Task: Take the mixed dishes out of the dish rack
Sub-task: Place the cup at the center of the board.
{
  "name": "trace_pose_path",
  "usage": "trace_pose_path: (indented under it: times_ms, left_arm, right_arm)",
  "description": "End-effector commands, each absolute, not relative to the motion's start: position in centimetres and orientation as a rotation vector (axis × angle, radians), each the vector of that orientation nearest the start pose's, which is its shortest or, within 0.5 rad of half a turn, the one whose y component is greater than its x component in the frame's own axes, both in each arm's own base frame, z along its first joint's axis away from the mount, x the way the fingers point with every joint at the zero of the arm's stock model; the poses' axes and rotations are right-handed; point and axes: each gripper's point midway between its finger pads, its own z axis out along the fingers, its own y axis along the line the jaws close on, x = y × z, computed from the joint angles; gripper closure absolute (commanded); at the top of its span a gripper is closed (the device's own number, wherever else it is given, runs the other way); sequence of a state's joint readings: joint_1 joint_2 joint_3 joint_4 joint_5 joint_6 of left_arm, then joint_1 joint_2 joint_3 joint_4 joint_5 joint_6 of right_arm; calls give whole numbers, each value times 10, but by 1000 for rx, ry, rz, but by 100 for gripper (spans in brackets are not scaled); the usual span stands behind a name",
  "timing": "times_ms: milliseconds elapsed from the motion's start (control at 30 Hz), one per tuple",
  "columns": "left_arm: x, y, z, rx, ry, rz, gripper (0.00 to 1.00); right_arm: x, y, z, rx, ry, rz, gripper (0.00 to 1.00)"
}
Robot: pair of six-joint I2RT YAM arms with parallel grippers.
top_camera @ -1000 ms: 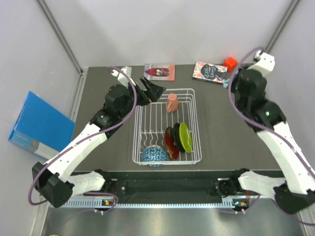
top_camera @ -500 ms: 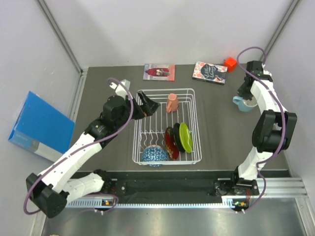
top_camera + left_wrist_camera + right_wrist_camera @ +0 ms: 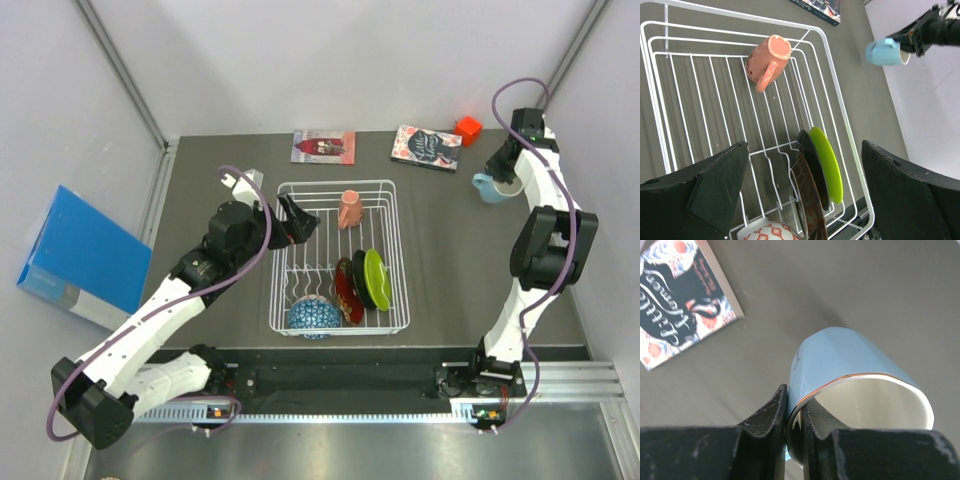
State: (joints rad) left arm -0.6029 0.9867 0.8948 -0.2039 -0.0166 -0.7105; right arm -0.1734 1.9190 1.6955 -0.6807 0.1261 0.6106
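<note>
Right hand (image 3: 795,409) pinches the rim of the light blue ceramic mug (image 3: 850,360), well clear of the white wire rack (image 3: 335,184); next, you'd likely lower it and let go.

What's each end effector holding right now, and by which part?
The right end effector pinches the blue mug by its rim, one finger inside the wall and one outside. The left end effector is open and holds nothing.
</note>
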Motion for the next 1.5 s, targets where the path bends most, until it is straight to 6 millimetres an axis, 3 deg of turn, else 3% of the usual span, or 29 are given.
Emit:
trace_pose_path:
  times_ms: [0,433,533,567,667,767,867,967,1000,1067,1133,1200,1233,1267,1300,1333,1367,1433,1467]
  left_arm:
    - [280,-220,272,-90,1936,-856,2]
    - [284,-228,253,-100,2009,-861,2]
    - [285,-228,252,-104,2010,-860,2]
    - [284,-229,251,-104,2014,-861,1]
    - [281,-234,249,-76,2027,-888,2]
    - [282,-235,249,-73,2033,-883,2]
    - [282,-235,248,-70,2039,-882,2]
    - [282,-235,247,-75,2039,-881,2]
    - [282,-234,247,-77,2037,-881,2]
    - [283,-235,247,-75,2036,-883,2]
    - [285,-233,250,-73,2026,-871,2]
    - [287,-233,253,-71,2018,-857,1]
    - [290,-231,254,-70,2011,-839,1]
    - [294,-228,253,-83,2010,-807,1]
    - [298,-225,258,-95,1995,-784,1]
    - [301,-223,259,-101,1991,-767,1]
    - [305,-223,257,-109,1995,-752,1]
    - [312,-221,263,-121,1970,-727,1]
    - [315,-222,264,-118,1959,-723,1]
  right_arm:
    - [510,-100,169,958,2193,-7,100]
    - [505,-111,139,969,2287,-121,100]
    - [505,-108,132,963,2304,-107,86]
    - [505,-107,131,961,2309,-94,74]
    - [507,-98,133,952,2292,-28,54]
    - [506,-90,140,944,2270,13,42]
    - [505,-86,151,943,2248,41,39]
    - [502,-78,171,945,2213,116,38]
    - [502,-71,189,935,2178,168,38]
    - [498,-66,204,930,2143,207,37]
    - [493,-60,237,911,2072,255,36]
    - [484,-42,270,860,2028,358,35]
    - [480,-35,282,844,2006,386,28]
    - [473,-20,282,823,2011,420,23]
    - [458,-4,312,778,1947,498,16]
    - [458,7,338,715,1852,559,3]
    - [436,34,346,671,1820,643,0]
    - [422,71,378,523,1710,807,0]
    - [410,106,365,456,1732,899,0]
